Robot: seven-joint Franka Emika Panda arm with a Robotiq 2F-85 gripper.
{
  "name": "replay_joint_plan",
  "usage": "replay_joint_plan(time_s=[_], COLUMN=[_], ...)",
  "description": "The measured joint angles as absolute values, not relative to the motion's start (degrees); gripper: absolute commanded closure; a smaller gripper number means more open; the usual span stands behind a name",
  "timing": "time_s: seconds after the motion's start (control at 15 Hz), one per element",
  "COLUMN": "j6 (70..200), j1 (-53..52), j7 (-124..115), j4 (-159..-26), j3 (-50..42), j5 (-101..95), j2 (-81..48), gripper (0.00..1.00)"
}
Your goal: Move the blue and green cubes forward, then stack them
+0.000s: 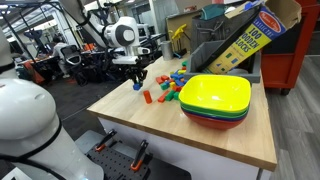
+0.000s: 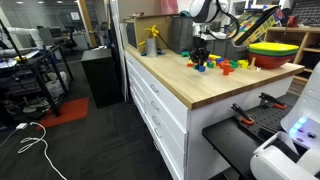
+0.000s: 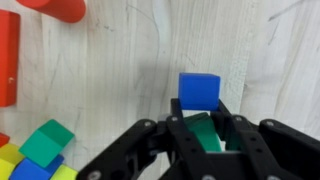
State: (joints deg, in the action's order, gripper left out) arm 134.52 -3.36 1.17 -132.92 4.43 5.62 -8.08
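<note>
A pale wooden table (image 1: pixel 150 122) stands in a cluttered workshop with grey flooring. Apart from the yellow bowl (image 1: pixel 215 92), past loose blocks (image 1: pixel 168 92), the fingers (image 3: pixel 176 136) clench the blue cube (image 3: pixel 206 132), with the green cube (image 3: pixel 199 89) just beside it.

The wrist view shows one blue cube (image 3: pixel 200 88) at the centre and one green cube (image 3: pixel 205 135) just below it. At the upper left are one red cylinder (image 3: pixel 55 8) and one long red block (image 3: pixel 8 58). In an exterior view, one stack of bowls (image 1: pixel 215 100), at least three, is at the right.
</note>
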Motion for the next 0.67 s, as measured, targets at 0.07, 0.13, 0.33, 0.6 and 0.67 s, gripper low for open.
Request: replay_joint_plan(time_s=[0.07, 0.13, 0.33, 0.6, 0.67], j6=[134.86, 135.17, 136.13, 136.49, 136.50], j1=[-3.79, -4.20, -5.55, -7.26, -7.59], j7=[0.60, 0.18, -1.55, -4.10, -5.02], j4=[-132.20, -131.32, -128.75, -126.12, -125.77], j3=[4.73, 5.02, 5.58, 5.62, 5.62], j5=[5.61, 5.61, 5.38, 4.56, 4.36], j2=[-8.49, -8.97, -10.53, -13.08, -13.67], gripper=[0.91, 0.91, 0.91, 0.91, 0.91])
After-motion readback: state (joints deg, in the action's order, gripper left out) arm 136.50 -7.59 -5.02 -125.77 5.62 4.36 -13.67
